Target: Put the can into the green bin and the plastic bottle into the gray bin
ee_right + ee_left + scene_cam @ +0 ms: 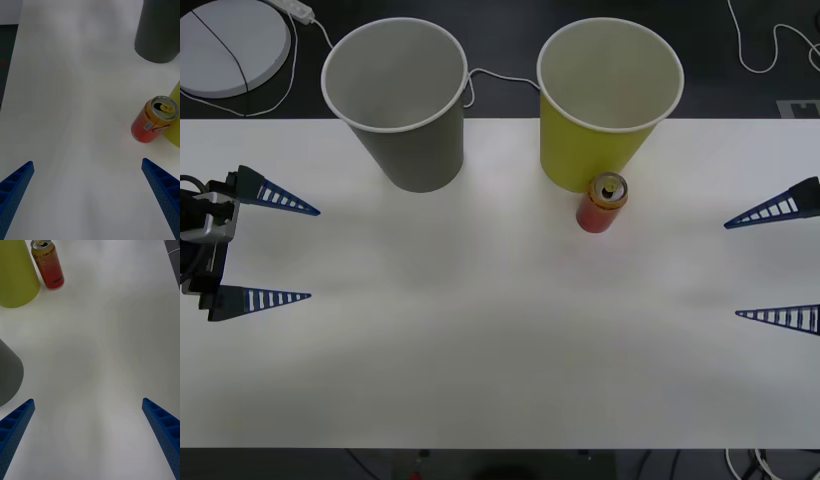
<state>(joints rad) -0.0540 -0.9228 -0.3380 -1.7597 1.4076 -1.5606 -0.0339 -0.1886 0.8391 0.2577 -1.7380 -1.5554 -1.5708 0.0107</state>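
Table [500, 350]: one, white.
Bins: two, at the far edge. Gray bin [402, 110] toward the robot's left; green bin [605, 110] toward its right.
Can [602, 203]: one, upright, long axis vertical, just in front of the green bin, touching or nearly so.
Bottle: none seen.
Right gripper [772, 265]: fingers spread, holding nothing; likely the nearer arm, the can lying inward and slightly beyond it.
Left gripper [270, 248]: fingers spread, holding nothing, well apart from the can.

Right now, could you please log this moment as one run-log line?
left gripper: open, idle at table's left edge | right gripper: open, idle at right edge | can: upright on table, by green bin | gray bin: empty
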